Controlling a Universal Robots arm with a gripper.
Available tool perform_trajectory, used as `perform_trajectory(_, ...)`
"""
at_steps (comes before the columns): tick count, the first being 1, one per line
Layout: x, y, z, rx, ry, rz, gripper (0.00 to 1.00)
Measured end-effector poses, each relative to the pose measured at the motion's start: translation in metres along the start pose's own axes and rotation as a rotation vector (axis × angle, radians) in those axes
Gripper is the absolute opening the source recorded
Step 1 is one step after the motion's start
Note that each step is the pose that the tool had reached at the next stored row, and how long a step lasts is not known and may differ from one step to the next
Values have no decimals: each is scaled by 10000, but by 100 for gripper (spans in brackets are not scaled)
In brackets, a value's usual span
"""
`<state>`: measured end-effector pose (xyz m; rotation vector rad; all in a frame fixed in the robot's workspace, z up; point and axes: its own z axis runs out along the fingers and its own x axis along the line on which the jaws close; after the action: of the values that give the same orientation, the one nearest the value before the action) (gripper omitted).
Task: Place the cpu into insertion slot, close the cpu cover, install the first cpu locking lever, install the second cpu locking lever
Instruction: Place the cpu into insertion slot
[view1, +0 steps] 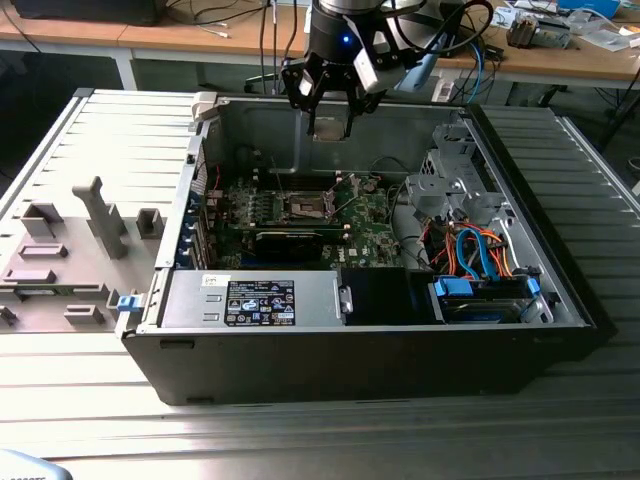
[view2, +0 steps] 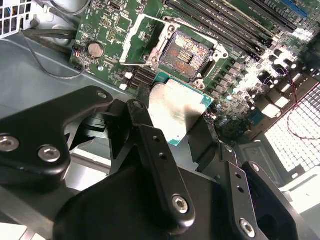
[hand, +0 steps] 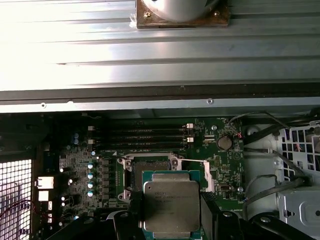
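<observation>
Exterior view: the pincer (view1: 330, 127) hangs over the back wall of the open computer case (view1: 250, 125), which sits on the slatted worktop (view1: 590, 190). Well below the pincer, the case holds a green board (view1: 372, 228), a black card (view1: 290, 242), and orange and blue cables (view1: 475, 250).

Second wrist view: the pincer is clamped on the cpu (view2: 177, 112), with its fingers (view2: 150, 145) on two opposite edges, chip in the air. The chip is square, with a pale silver-grey metal top and a green rim. Just beyond the pincer the socket (view2: 187, 52) lies with its contacts exposed. The cpu cover (view2: 137, 40) is swung open beside it.

First wrist view: the chip overlaps part of the socket. Memory slots (hand: 140, 137) run farther out.
</observation>
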<state>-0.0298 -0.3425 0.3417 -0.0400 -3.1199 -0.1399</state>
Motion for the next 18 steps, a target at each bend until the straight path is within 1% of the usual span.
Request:
perform_trajectory(8,1,-2,15,-2,-2,0,55)
perform_trajectory(15,27,-13,28,9,0,-6,55)
perform_trajectory(16,27,-13,30,29,-1,-12,55)
perform_trajectory(17,28,-13,29,78,-1,-24,55)
perform_trajectory(18,28,-14,28,184,-2,-45,55)
